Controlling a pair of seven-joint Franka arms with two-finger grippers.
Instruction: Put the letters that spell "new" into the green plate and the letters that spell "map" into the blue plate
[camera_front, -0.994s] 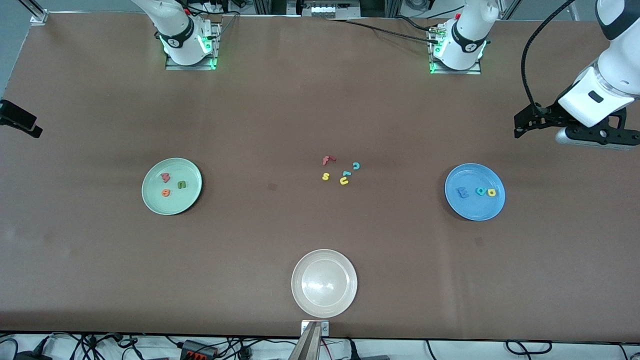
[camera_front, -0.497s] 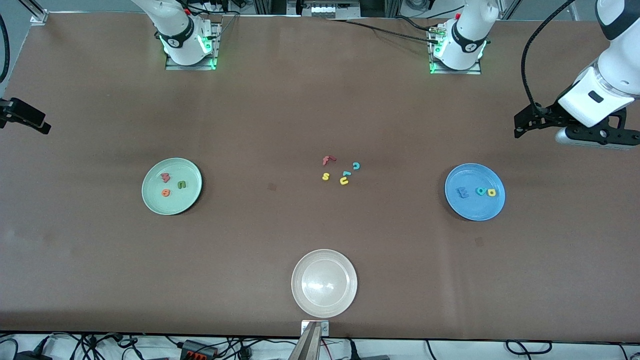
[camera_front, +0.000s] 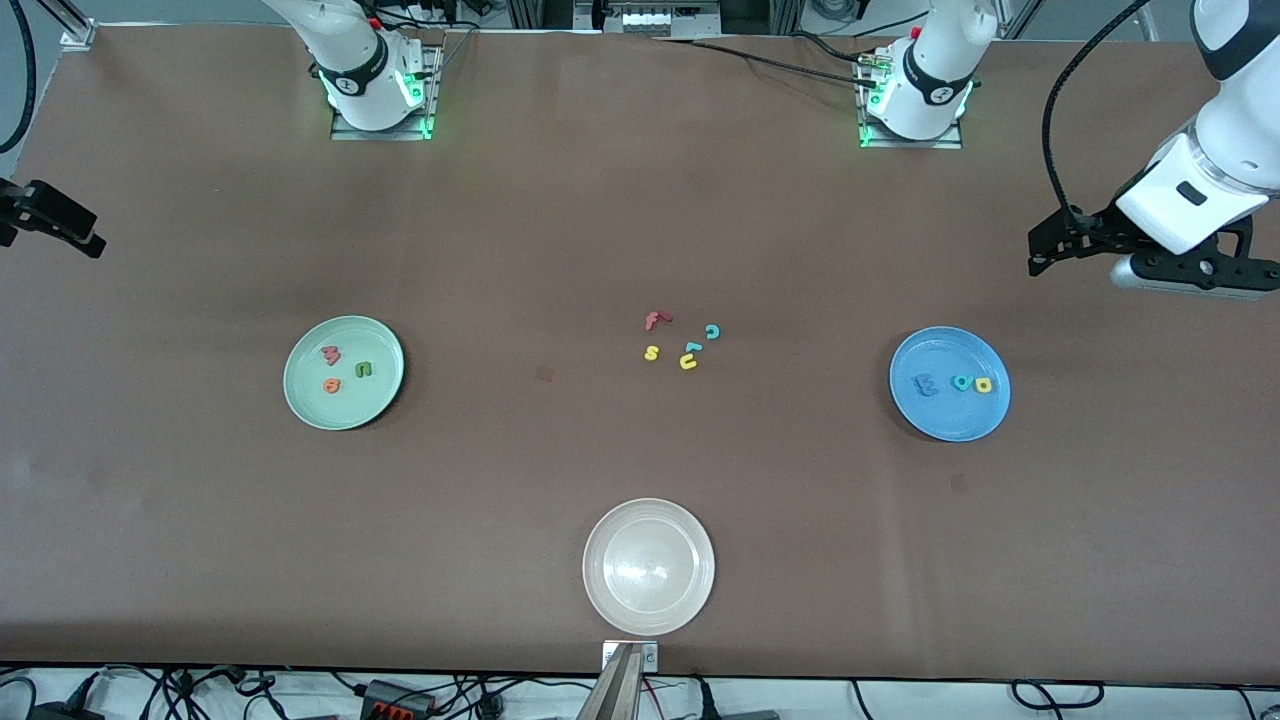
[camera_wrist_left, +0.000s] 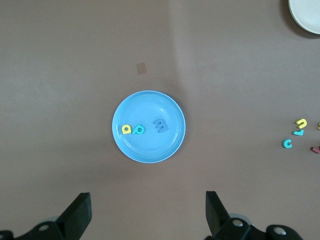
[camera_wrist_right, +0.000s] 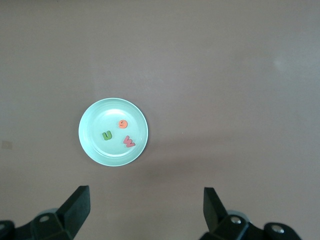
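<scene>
Front view gives you no brand or label to read; the only writing is the foam letters themselves. Count three plates: the green plate (camera_front: 300, 400) toward the right arm's end of the table, the blue plate (camera_front: 945, 425) toward the left arm's end, and a cream plate (camera_front: 600, 600) nearest the camera.

In the green plate you see three letters: a salmon w (camera_front: 331, 354), an orange e (camera_front: 331, 385) and an olive n (camera_front: 363, 369). In the blue plate you see three more: a blue m (camera_front: 926, 384), a teal a (camera_front: 962, 381) and a yellow p (camera_front: 984, 385), the p and a touching.

Five spare letters lie in a loose cluster mid-table between the two plates: a red f (camera_front: 655, 320), a yellow s (camera_front: 651, 352), a teal c (camera_front: 712, 331), a yellow u (camera_front: 688, 362) and one more small teal piece (camera_front: 692, 348).

Both pincers are up in the air with fingers spread wide and nothing between them: the left gripper (camera_wrist_left: 148, 215) over the table near the blue plate, the right gripper (camera_wrist_right: 145, 215) at the table's edge, near the green plate. Since a second ago the right gripper has drifted slightly; the left has stayed put, as have all letters and plates.
</scene>
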